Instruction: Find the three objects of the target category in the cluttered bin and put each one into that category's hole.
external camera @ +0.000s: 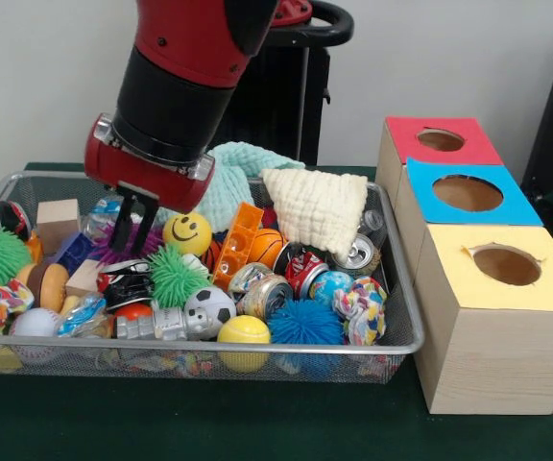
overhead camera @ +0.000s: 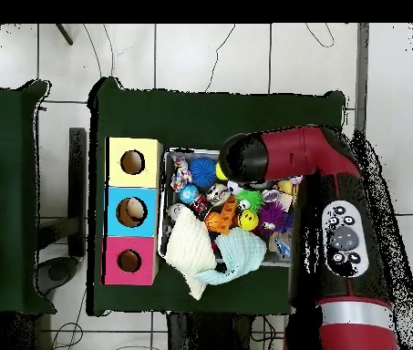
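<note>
The bin [external camera: 403, 288] is a shallow silver wire-mesh basket full of clutter; it also shows in the overhead view [overhead camera: 166, 182]. My gripper [external camera: 138, 230] reaches down into its left-middle part, open and empty. Its tips are over a purple spiky ball [external camera: 113, 245], just left of a yellow smiley ball [external camera: 187, 233]. Around it lie a green spiky ball [external camera: 177, 276], a soccer ball [external camera: 209, 307], a basketball [external camera: 268, 247], a yellow ball [external camera: 244, 331], a blue spiky ball [external camera: 305, 322] and cans [external camera: 265, 295]. In the overhead view the arm [overhead camera: 246, 159] hides the gripper.
Three wooden boxes with round holes stand right of the bin: red top [external camera: 440, 141], blue top [external camera: 467, 194], yellow top [external camera: 505, 266]. A cream cloth [external camera: 317, 206] and a mint cloth [external camera: 233, 178] are piled at the bin's back. A wooden cube [external camera: 58, 221] sits at the left.
</note>
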Action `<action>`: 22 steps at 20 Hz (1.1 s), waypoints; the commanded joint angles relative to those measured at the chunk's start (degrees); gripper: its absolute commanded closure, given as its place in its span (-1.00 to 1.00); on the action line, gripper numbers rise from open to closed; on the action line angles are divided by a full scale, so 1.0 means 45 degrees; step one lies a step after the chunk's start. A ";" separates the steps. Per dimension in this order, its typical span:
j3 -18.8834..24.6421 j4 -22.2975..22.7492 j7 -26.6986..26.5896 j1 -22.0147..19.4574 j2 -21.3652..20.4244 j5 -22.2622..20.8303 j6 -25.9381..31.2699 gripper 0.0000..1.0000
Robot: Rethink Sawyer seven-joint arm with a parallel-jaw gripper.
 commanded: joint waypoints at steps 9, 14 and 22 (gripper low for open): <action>0.0433 0.0848 0.0847 -0.0238 0.0620 0.1511 -0.0992 -1.00; 0.0360 0.0707 0.0841 -0.0189 0.0683 0.1524 -0.0993 -1.00; 0.1134 0.1597 -0.0231 -0.0926 0.0193 0.2443 -0.1263 -1.00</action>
